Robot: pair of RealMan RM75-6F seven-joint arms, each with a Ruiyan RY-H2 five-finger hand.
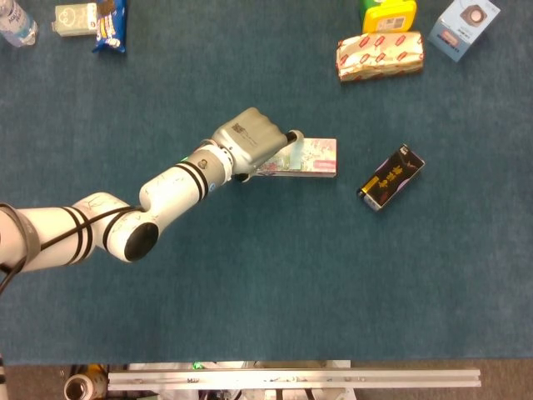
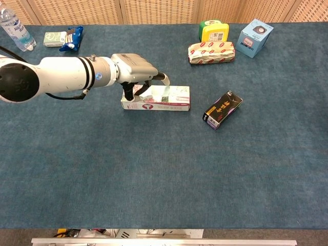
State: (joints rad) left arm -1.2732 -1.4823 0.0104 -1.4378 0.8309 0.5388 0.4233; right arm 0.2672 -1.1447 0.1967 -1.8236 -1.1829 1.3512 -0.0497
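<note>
Hand pose: left hand (image 1: 250,143) comes in from the lower left on a bent arm, forearm slanting up toward the middle of the table. Back of the hand faces up, fingers curled down over the left end of the long floral box (image 1: 304,157).

Grip: from the chest view the left hand (image 2: 134,69) has a dark thumb down on the near face of the box (image 2: 164,98) and a pale finger hooked over its top edge. Can't really tell how tight the squeeze is, or whether it's squeezing at all.

Box: lies flat on the blue table mat (image 1: 266,283), long side running left to right, sticking out to the right from under the fingers.

Right of the hand: black and gold carton (image 1: 391,177), lying tilted, well apart from the floral box.

Far right, up from the hand: red-patterned wrapped pack (image 1: 380,55), with a yellow and green tub (image 1: 388,14) just behind it and a light blue box (image 1: 464,27) next to those.

Far left, up from the hand: blue snack packet (image 1: 109,25), a small pale box (image 1: 75,18) touching it, and a water bottle (image 1: 15,23) at the corner.

Right hand: doesn't show up in either view.
</note>
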